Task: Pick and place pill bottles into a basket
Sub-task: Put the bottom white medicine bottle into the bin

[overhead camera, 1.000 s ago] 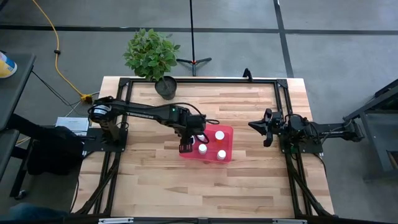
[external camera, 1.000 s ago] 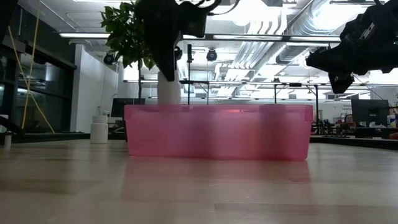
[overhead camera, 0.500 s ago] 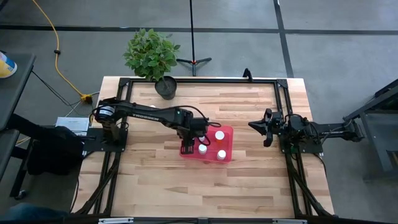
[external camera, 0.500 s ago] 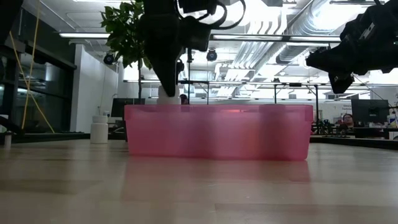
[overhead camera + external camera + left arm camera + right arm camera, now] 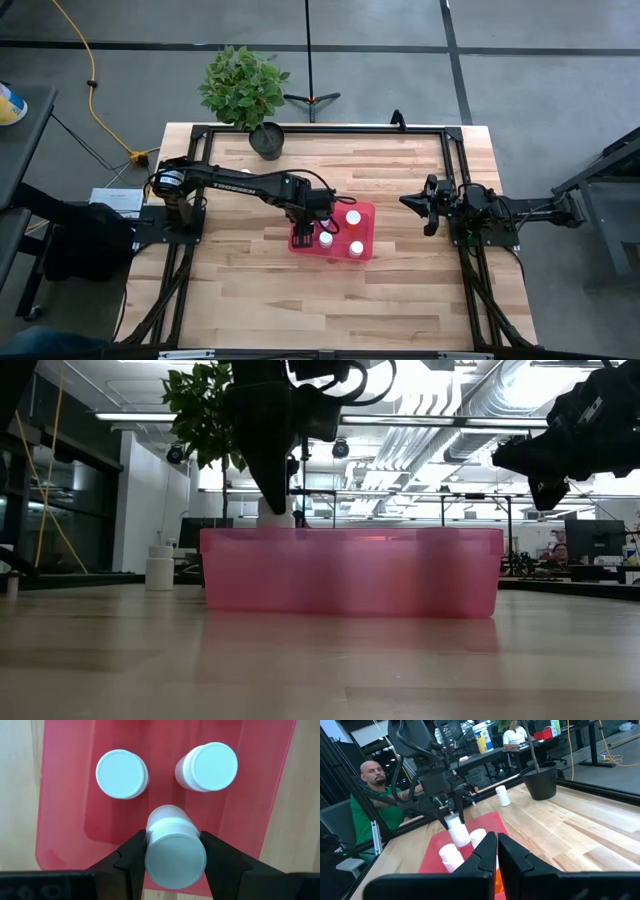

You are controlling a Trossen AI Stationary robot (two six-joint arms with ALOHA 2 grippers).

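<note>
left gripper (image 5: pixel 175 851): jaws pinching a pill bottle (image 5: pixel 174 851), now lowered from above the rim into the basket (image 5: pixel 364 222) beside two others | release looks next | right gripper (image 5: pixel 428 207): jaws pressed together, parked right of basket | one bottle (image 5: pixel 159 569) waits on counter (image 5: pixel 400 290)

Translucent glossy pink plastic basket (image 5: pixel 350 572), smooth white plastic bottle caps (image 5: pixel 120 774), pale wood table (image 5: pixel 400 290)

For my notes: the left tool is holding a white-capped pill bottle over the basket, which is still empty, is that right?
Not quite: the left tool does hold a bottle over the basket, but the left wrist view shows two bottles already standing inside.
</note>
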